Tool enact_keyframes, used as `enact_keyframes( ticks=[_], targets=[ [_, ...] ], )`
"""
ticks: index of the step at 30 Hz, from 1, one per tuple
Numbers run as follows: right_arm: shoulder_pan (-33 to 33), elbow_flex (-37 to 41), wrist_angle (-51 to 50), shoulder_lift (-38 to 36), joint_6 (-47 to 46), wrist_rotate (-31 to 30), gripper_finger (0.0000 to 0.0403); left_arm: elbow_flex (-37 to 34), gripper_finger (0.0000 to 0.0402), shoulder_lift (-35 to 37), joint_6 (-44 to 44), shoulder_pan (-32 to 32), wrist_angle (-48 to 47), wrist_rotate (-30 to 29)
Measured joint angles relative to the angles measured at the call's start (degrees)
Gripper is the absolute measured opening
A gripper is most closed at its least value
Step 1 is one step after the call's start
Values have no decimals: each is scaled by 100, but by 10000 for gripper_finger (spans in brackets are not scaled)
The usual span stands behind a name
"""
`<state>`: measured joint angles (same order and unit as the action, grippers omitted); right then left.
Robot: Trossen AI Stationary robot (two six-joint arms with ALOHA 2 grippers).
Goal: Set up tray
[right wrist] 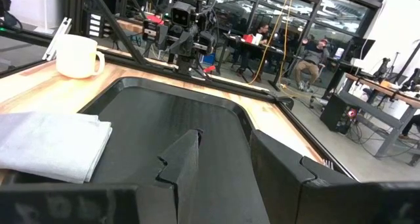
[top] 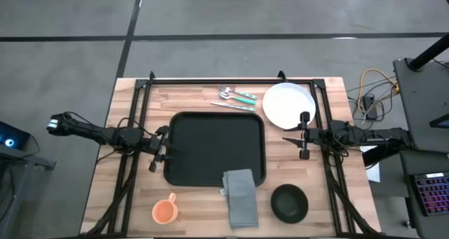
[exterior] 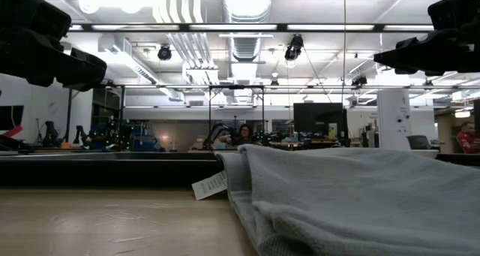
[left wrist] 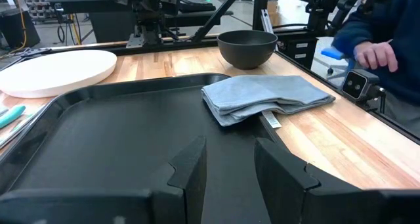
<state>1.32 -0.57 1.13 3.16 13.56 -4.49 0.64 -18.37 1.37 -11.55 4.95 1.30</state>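
The black tray (top: 214, 148) lies flat in the middle of the table. My left gripper (top: 158, 149) hangs open over the tray's left rim, pointing toward the table's right. My right gripper (top: 304, 135) hangs open just beyond the tray's right rim, pointing left, beside the white plate (top: 288, 104). In the left wrist view the tray (left wrist: 98, 138) spreads out beyond my open fingers. In the right wrist view the tray (right wrist: 164, 112) does the same. A folded grey napkin (top: 240, 195) rests its far end on the tray's near rim.
Cutlery with teal handles (top: 235, 97) lies past the tray's far rim, left of the plate. A black bowl (top: 289, 202) and an orange cup (top: 165, 211) stand near the table's near edge. A person's hand (left wrist: 374, 53) shows beyond that edge.
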Motion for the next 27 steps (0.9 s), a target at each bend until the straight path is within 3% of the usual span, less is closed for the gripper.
enact_keyframes(
  ticks=[11, 15, 27],
  targets=[
    [-2, 1, 0, 0, 11, 0, 128, 0, 109, 2, 6, 2, -2, 1],
    [-1, 0, 0, 0, 12, 0, 128, 0, 109, 0, 643, 0, 0, -1],
    [0, 0, 0, 0, 4, 0, 128, 0, 109, 1, 713, 0, 0, 0]
  ],
)
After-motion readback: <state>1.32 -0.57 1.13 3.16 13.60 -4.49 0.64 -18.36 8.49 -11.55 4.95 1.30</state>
